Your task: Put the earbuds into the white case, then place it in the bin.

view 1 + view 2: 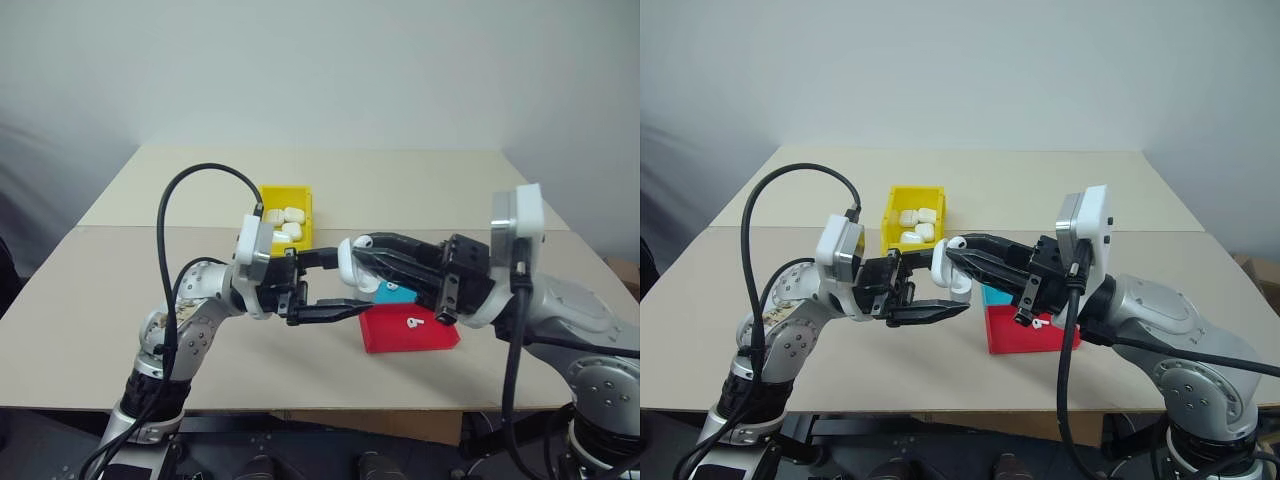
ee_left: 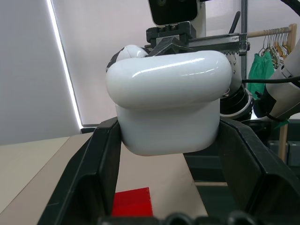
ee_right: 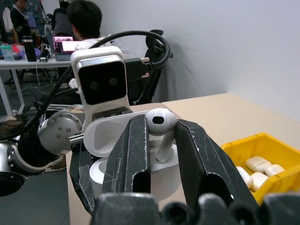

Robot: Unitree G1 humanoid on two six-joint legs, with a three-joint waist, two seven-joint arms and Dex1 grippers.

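**Right wrist view: earbud pinched over the open case, both held above the table**

Right wrist view puts the right gripper (image 3: pixel 161 136) nearest, its two black fingers (image 3: pixel 133 154) pressed onto a single white earbud (image 3: pixel 161 129), bulb uppermost and stem pointing down. Just beyond those fingertips sits the white case (image 3: pixel 105 159) with its lid flipped open. The stem hangs at the case's open mouth; whether it already touches the socket cannot be told. The case is pinched from either side by the left gripper (image 2: pixel 168 145), whose fingers (image 2: pixel 101 164) clamp the case's body, as the left wrist view shows.

From the head camera, the two grippers meet tip to tip above the table (image 1: pixel 120 300), the left gripper (image 1: pixel 325 285) pointing toward the right one (image 1: pixel 365 255), with the case (image 1: pixel 348 262) between them, held clear of the surface.

Below and just beyond the right gripper lies a shallow red tray (image 1: pixel 395 335) with a second small white earbud (image 1: pixel 412 322) in it. A teal tray (image 1: pixel 395 294) sits touching the red one on its far side, largely hidden by the right gripper.

Farther out, beyond the left gripper, stands the yellow bin (image 1: pixel 300 195), with several closed white cases (image 1: pixel 288 220) piled inside.

Past the table's edge in the right wrist view, a person (image 3: pixel 86 23) sits at a desk (image 3: pixel 28 61).
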